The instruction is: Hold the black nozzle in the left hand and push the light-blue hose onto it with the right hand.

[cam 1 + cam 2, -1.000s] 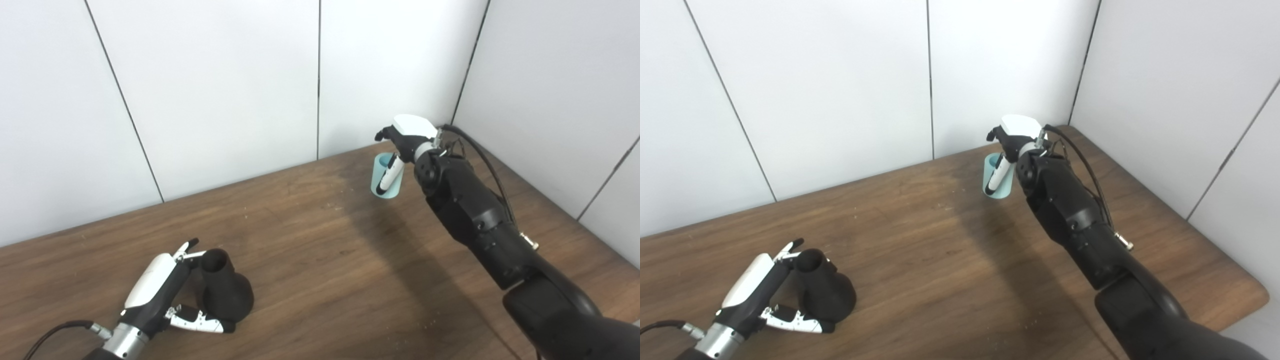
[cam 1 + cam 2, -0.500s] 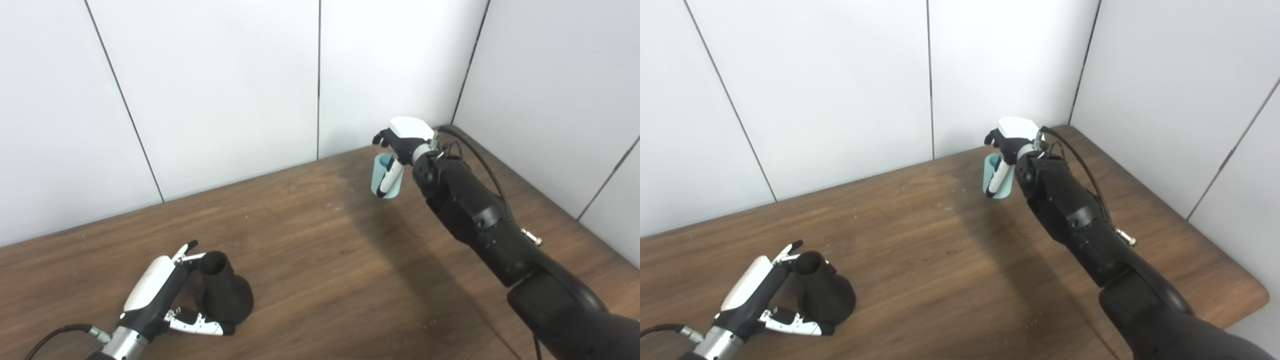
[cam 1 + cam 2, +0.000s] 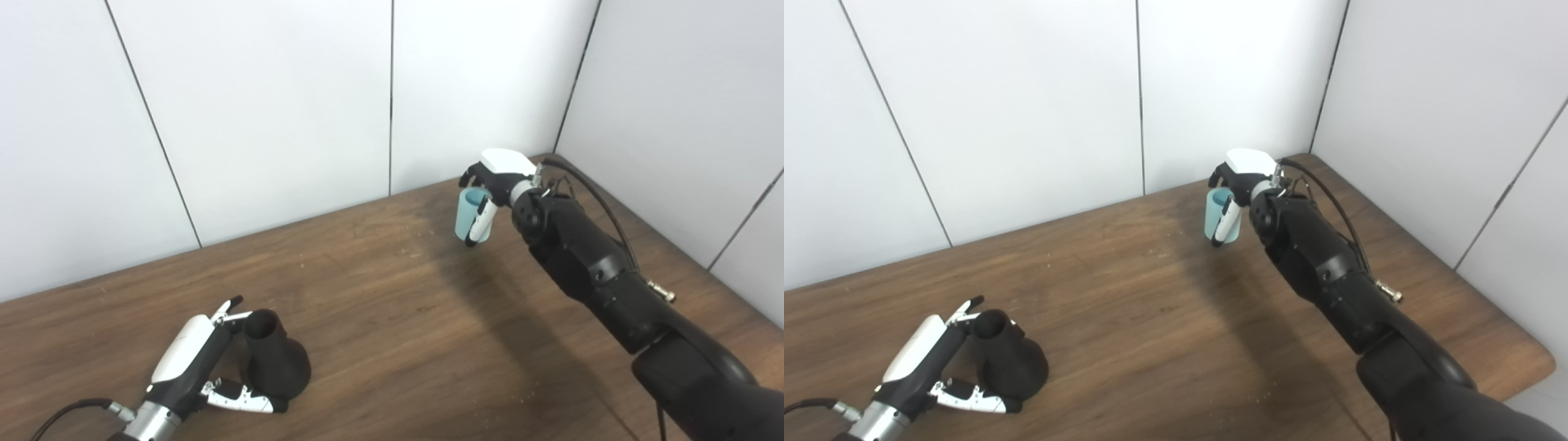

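Note:
The black nozzle [image 3: 272, 364] stands on its wide base at the near left of the wooden table [image 3: 392, 318], narrow mouth up. My left hand [image 3: 190, 361] cups it from the left: straight fingers [image 3: 229, 304] reach beside the neck, and the thumb lies along the front of the base, gripping the nozzle between them. At the far right, my right hand [image 3: 499, 174] is closing around the short light-blue hose [image 3: 468, 214]. Its fingers curl over the hose's top rim and the thumb crosses the front. I cannot tell whether the hose rests on the table.
White wall panels [image 3: 275, 110] close the table at the back and on the right, meeting in a corner behind my right hand. A black cable [image 3: 588, 190] loops off the right wrist. The table's right front corner [image 3: 1540, 361] shows in the right eye view.
My right hand's fingers are closing down over the top of the hose and the wrist has shifted slightly right. The left hand and the nozzle have stayed put.

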Controlling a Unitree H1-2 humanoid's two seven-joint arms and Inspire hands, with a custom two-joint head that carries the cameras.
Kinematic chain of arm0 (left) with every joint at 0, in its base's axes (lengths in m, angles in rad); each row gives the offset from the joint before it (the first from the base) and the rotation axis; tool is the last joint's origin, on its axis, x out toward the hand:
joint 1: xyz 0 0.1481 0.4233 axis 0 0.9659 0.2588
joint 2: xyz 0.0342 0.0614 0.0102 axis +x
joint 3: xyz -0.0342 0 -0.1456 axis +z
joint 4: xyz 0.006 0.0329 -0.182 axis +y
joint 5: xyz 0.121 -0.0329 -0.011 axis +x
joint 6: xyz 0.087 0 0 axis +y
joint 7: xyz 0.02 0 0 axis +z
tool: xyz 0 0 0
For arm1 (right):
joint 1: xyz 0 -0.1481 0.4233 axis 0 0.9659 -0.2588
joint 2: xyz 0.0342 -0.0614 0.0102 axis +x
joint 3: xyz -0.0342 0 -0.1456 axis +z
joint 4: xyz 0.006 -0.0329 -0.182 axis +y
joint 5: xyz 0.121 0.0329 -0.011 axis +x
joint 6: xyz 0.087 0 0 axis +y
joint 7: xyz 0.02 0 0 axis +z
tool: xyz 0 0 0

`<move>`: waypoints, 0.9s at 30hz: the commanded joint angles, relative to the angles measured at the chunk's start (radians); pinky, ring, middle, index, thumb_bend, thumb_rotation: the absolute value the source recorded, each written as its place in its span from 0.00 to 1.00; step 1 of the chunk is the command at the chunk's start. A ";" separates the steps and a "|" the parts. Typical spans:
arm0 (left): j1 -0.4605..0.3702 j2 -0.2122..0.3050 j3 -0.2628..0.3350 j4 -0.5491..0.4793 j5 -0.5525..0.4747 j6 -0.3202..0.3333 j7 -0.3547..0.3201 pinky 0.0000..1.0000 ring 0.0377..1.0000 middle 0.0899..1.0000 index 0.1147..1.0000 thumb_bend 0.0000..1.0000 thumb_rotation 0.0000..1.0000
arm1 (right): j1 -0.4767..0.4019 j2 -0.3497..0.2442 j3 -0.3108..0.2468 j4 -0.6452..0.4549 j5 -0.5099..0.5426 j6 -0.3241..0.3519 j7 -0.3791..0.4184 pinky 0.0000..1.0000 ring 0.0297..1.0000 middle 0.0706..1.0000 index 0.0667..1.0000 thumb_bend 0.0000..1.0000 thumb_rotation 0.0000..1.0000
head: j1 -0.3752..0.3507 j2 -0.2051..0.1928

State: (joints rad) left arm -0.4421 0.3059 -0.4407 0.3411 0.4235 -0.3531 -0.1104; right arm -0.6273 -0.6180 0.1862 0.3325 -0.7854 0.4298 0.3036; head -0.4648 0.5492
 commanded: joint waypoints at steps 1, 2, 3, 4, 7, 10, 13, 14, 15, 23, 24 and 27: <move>0.045 0.032 -0.021 0.027 0.036 0.045 -0.073 1.00 0.59 0.43 0.42 0.53 0.00 | -0.025 -0.036 -0.013 -0.015 0.006 0.002 -0.020 0.52 0.60 0.69 0.72 0.81 0.00 | -0.001 0.000; 0.045 0.032 -0.020 0.028 0.036 0.043 -0.074 1.00 0.59 0.43 0.42 0.53 0.00 | -0.024 -0.035 -0.013 -0.015 0.009 0.005 -0.020 0.52 0.59 0.68 0.72 0.80 0.00 | -0.001 0.000; 0.046 0.031 -0.019 0.027 0.035 0.043 -0.074 1.00 0.59 0.43 0.42 0.53 0.00 | -0.021 -0.035 -0.012 -0.017 0.012 0.009 -0.019 0.51 0.58 0.68 0.72 0.80 0.00 | -0.003 0.004; 0.047 0.031 -0.019 0.026 0.035 0.043 -0.075 1.00 0.59 0.43 0.42 0.53 0.00 | -0.020 -0.036 -0.012 -0.020 0.015 0.011 -0.018 0.49 0.56 0.68 0.72 0.80 0.00 | -0.003 0.004; 0.047 0.030 -0.018 0.029 0.035 0.041 -0.075 1.00 0.59 0.43 0.42 0.53 0.00 | -0.016 -0.033 -0.010 -0.022 0.018 0.015 -0.021 0.47 0.54 0.67 0.71 0.79 0.00 | -0.002 0.006; 0.047 0.029 -0.018 0.027 0.037 0.041 -0.074 1.00 0.59 0.43 0.42 0.53 0.00 | -0.014 -0.030 -0.008 -0.021 0.017 0.013 -0.028 0.46 0.53 0.66 0.70 0.79 0.00 | -0.001 0.008; 0.047 0.030 -0.019 0.022 0.039 0.041 -0.076 1.00 0.59 0.43 0.42 0.53 0.00 | -0.012 -0.029 -0.006 -0.023 0.016 0.008 -0.035 0.49 0.54 0.65 0.68 0.78 0.00 | 0.001 0.009; 0.048 0.031 -0.018 0.021 0.039 0.041 -0.076 1.00 0.59 0.43 0.42 0.53 0.00 | -0.011 -0.029 -0.005 -0.023 0.016 0.007 -0.036 0.49 0.55 0.65 0.68 0.78 0.00 | 0.001 0.009; 0.048 0.032 -0.018 0.020 0.039 0.041 -0.076 1.00 0.59 0.43 0.42 0.53 0.00 | -0.010 -0.030 -0.005 -0.023 0.016 0.005 -0.038 0.49 0.55 0.65 0.68 0.77 0.00 | 0.000 0.010; 0.053 0.036 -0.016 0.017 0.036 0.038 -0.082 1.00 0.59 0.43 0.42 0.53 0.00 | -0.004 -0.026 -0.010 -0.005 0.021 -0.005 -0.075 0.45 0.50 0.56 0.49 0.55 0.07 | 0.001 0.017; 0.052 0.035 -0.016 0.018 0.036 0.039 -0.083 1.00 0.59 0.43 0.42 0.53 0.00 | -0.003 -0.024 -0.013 -0.001 0.023 -0.006 -0.087 0.42 0.44 0.49 0.49 0.53 0.02 | 0.002 0.017; 0.050 0.035 -0.017 0.020 0.036 0.040 -0.086 1.00 0.59 0.43 0.42 0.53 0.00 | 0.001 -0.019 -0.016 0.003 0.028 -0.005 -0.114 0.40 0.41 0.45 0.50 0.52 0.00 | 0.001 0.018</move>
State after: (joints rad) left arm -0.4351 0.3064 -0.4330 0.3332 0.4190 -0.3534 -0.1230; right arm -0.5968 -0.6143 0.1873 0.3501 -0.7575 0.4339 0.2296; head -0.4633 0.5660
